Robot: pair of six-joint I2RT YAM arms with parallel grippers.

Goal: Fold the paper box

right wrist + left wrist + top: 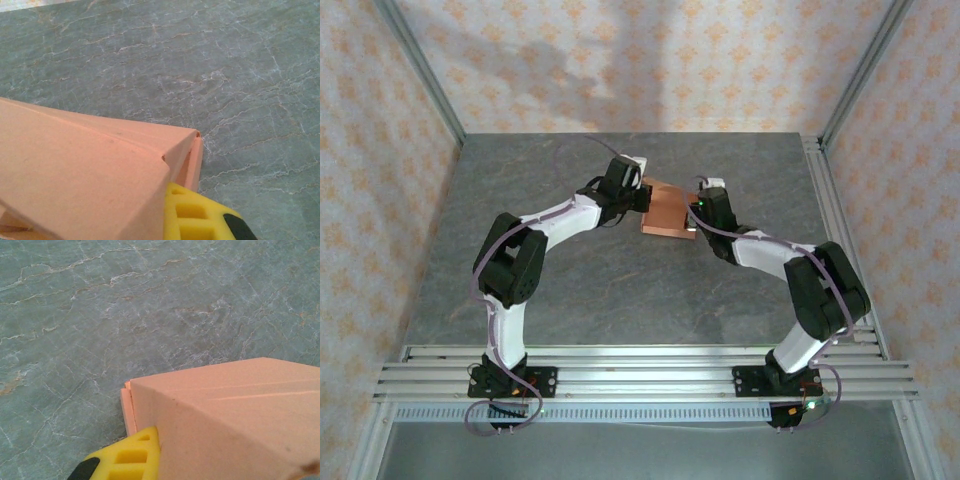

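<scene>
The paper box point(666, 209) is a salmon-orange card piece, partly folded up, lying on the grey table towards the back middle. My left gripper point(640, 190) is at its left end and my right gripper point(697, 216) at its right end. In the left wrist view a yellow finger point(131, 455) presses on the outside of a raised wall of the box point(230, 410), and the card hides the other finger. The right wrist view mirrors this: one yellow finger point(196, 216) lies against the box point(75, 175) beside a folded corner. Both grippers are shut on the card.
The grey marbled table point(620, 290) stretches around the box. Aluminium rails point(640, 365) run along the near edge by the arm bases, and another rail point(835, 220) runs down the right side. Patterned walls close in the back and both sides.
</scene>
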